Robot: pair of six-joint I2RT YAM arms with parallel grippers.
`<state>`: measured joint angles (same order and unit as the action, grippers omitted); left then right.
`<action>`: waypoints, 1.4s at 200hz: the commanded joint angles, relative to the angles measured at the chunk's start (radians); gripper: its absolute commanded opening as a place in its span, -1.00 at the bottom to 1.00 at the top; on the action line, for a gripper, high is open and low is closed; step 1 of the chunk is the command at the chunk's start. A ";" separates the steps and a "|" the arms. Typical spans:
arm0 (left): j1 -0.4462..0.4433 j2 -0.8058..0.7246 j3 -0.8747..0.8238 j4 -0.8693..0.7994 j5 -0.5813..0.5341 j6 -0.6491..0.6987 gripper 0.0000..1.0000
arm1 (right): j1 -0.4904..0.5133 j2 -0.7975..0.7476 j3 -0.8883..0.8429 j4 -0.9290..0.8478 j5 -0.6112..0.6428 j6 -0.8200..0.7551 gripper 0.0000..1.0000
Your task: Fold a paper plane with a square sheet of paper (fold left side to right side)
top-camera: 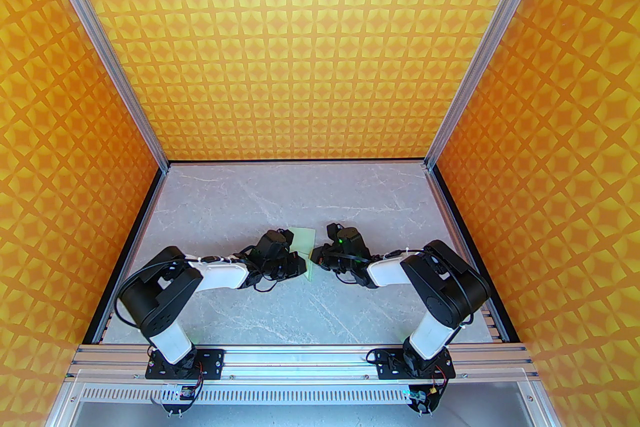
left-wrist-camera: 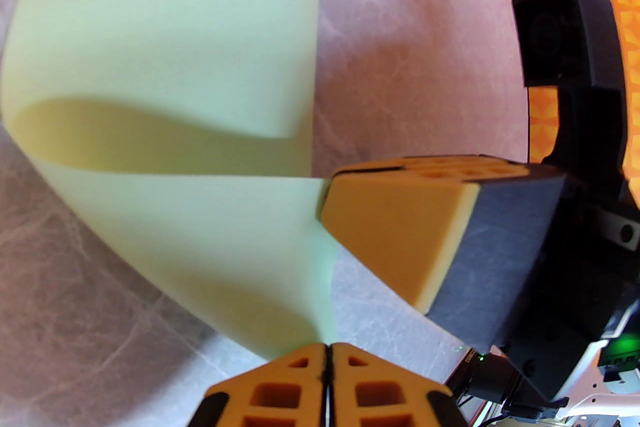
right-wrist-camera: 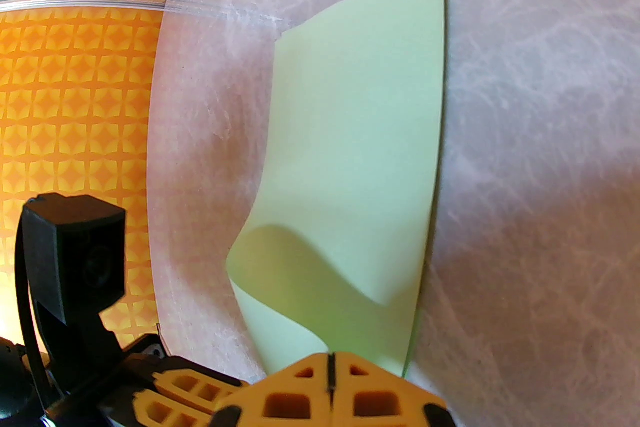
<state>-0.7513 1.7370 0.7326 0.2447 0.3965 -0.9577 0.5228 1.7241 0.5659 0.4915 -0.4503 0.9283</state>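
The sheet of paper (top-camera: 303,242) lies doubled over on the grey marbled table (top-camera: 250,199), and both my arms meet at it. My left gripper (left-wrist-camera: 326,357) is at the sheet's near end, on its left. The orange fingers are pressed together with only a hairline seam between them. The paper narrows right into that seam, so I am pinching a corner there. Next to that corner the upper layer bows up in a loose curl, leaving a shadowed hollow above the lower layer. Toward the sheet's far end the two layers lie flat and close. My right gripper (right-wrist-camera: 330,360) is at the sheet's right edge with its jaws closed tight. Its tips touch the paper where the upper layer's edge comes down onto the lower one. Whether any paper sits between those fingers I cannot tell; the sheet's near end runs in under them. The two grippers sit near each other at that near end, one on each side of the sheet.
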 commanded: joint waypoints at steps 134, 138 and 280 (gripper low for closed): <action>-0.017 0.059 0.027 0.049 0.053 -0.009 -0.76 | -0.019 0.042 0.052 -0.037 -0.018 -0.035 -1.00; -0.017 0.060 0.027 0.051 0.055 -0.009 -0.76 | -0.021 0.043 0.053 -0.038 -0.019 -0.036 -1.00; -0.023 0.084 0.037 0.054 0.068 -0.014 -0.76 | -0.027 0.056 0.060 -0.042 -0.024 -0.040 -1.00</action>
<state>-0.7658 1.8023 0.7425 0.2932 0.4419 -0.9646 0.5014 1.7622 0.6098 0.4591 -0.4622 0.9031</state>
